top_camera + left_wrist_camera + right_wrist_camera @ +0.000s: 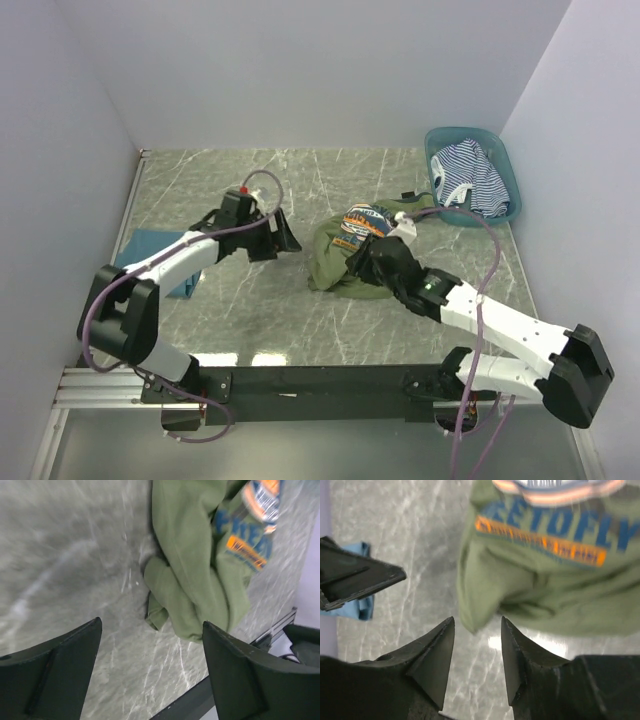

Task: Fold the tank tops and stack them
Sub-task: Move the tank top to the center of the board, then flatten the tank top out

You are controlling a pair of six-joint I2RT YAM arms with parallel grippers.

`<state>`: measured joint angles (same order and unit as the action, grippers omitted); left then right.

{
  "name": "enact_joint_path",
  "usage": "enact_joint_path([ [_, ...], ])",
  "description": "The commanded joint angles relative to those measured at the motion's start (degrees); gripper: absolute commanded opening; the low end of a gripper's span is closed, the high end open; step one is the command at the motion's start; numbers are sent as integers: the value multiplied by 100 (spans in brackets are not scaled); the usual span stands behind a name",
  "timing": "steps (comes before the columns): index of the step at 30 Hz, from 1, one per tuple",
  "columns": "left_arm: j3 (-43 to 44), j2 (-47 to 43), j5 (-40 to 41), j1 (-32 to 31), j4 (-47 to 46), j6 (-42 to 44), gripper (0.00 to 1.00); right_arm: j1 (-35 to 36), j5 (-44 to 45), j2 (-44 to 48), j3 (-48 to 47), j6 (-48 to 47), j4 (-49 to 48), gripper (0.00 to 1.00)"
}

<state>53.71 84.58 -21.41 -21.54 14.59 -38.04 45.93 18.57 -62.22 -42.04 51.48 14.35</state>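
Observation:
The olive-green tank top (328,258) lies crumpled mid-table, its orange-blue graphic facing up. My right gripper (358,266) is open right over its near edge; in the right wrist view (477,620) a corner of the green top (545,585) hangs just ahead of the fingertips. My left gripper (287,236) is open and empty just left of the green top, which also shows in the left wrist view (195,570) beyond the gripper (151,625). The teal-blue tank top (150,247) lies folded at the far left, partly under the left arm. The striped tank top (470,180) lies in the basket.
The teal plastic basket (513,185) stands at the back right against the wall. White walls close in the table on three sides. The black rail (320,380) with the arm bases runs along the near edge. The left gripper's finger (360,580) shows in the right wrist view.

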Motion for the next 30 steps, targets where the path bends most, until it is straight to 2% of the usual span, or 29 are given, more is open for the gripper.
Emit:
enact_joint_path([
  [1, -97, 33, 48, -410, -439, -380, 85, 240, 384, -35, 407, 757, 85, 49],
  [7, -396, -11, 390, -1167, -580, -55, 78, 250, 428, -404, 900, 1004, -319, 52],
  [12, -414, -196, 919, -1827, -571, 165, 84, 13, 420, -1011, 636, 890, -485, 61],
  [20, 235, 558, 1200, -2188, -449, 245, 86, -524, 113, -1811, 548, 653, -846, 59],
  [22, 577, 892, 1394, -2205, -273, 262, 86, -559, 51, -1882, 565, 644, -890, 47],
  [23, 666, 981, 1376, -2205, -272, 288, 85, -568, 42, -1873, 600, 626, -890, 30],
  [26, 921, 1219, 1367, -2214, -317, 271, 82, -585, 94, -1733, 688, 600, -785, 10],
  [28, 1158, 1438, 1455, -2223, -176, 288, 79, -690, 121, -1531, 741, 556, -636, 0],
  [30, 1316, 1518, 1534, -2214, -71, 306, 68, -805, 147, -1321, 811, 459, -556, 0],
])
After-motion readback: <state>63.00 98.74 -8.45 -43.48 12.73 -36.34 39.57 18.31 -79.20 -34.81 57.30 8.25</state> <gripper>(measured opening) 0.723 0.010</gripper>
